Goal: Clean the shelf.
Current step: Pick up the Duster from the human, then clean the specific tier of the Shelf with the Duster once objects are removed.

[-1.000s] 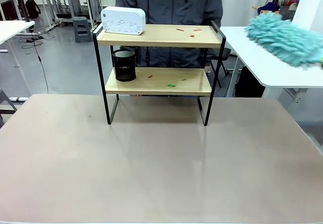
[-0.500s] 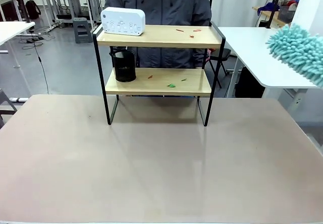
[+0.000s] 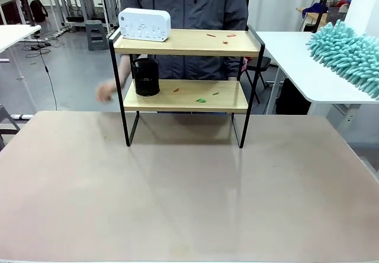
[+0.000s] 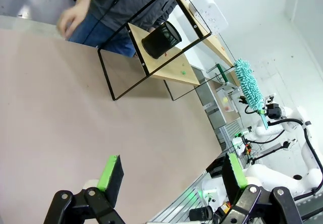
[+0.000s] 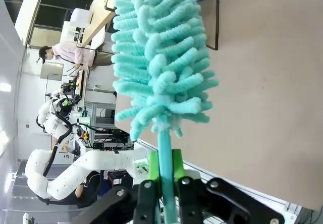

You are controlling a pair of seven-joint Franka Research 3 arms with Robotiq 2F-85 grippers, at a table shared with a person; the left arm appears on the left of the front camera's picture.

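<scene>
The shelf [image 3: 186,91] stands at the far middle of the table, with small red and green scraps on both wooden boards. In the left wrist view the shelf [image 4: 174,70] lies ahead, far from my left gripper [image 4: 171,171], which hangs open over bare table. My right gripper [image 5: 164,167] is shut on the thin teal handle of a fluffy teal duster [image 5: 159,52]. The duster [image 3: 346,54] hovers at the right edge, level with the top board and well to the right of it.
A white boxy device [image 3: 144,24] sits on the top board's left end and a black mesh cup [image 3: 145,77] on the lower board's left. A person stands behind the shelf, one hand [image 3: 106,92] beside its left leg. The tan table [image 3: 177,204] stretches in front.
The duster swung right and down, then edged back a little to the left. The person shifted left and a hand came down beside the shelf's left side.
</scene>
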